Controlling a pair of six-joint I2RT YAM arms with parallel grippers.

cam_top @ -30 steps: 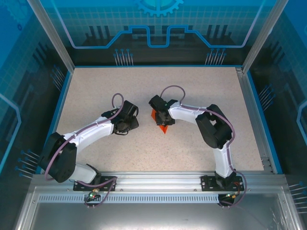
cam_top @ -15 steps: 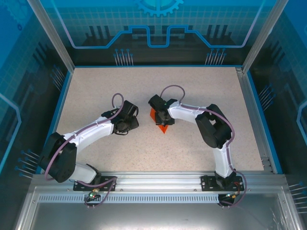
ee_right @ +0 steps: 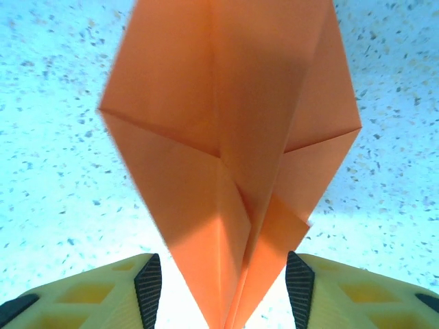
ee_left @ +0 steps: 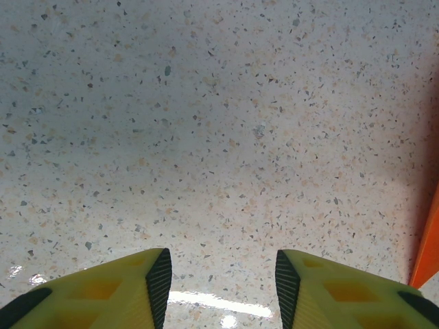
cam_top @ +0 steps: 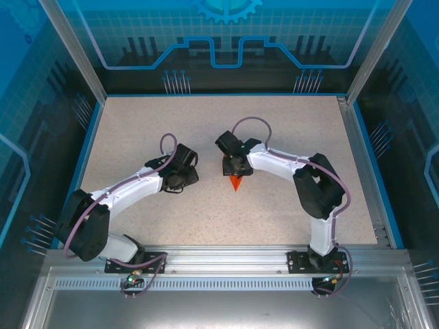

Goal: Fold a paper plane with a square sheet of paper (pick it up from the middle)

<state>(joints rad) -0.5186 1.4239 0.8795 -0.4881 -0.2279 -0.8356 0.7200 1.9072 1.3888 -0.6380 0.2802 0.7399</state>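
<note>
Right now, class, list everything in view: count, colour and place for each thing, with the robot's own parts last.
Folded sheet of paper: one, bright orange, middle of the table.
Table: one, speckled beige, under everything.
Enclosure walls: three, blue patterned, behind and beside the table.
Metal rail: one, silver, near edge, bearing the arm bases.
Left arm, right arm: two, white and black, reaching to mid-table.
Left end effector: one, yellow fingers, black pads, open over bare table.
Right end effector: one, same colours, open, the paper's narrow end between its fingers.
</note>
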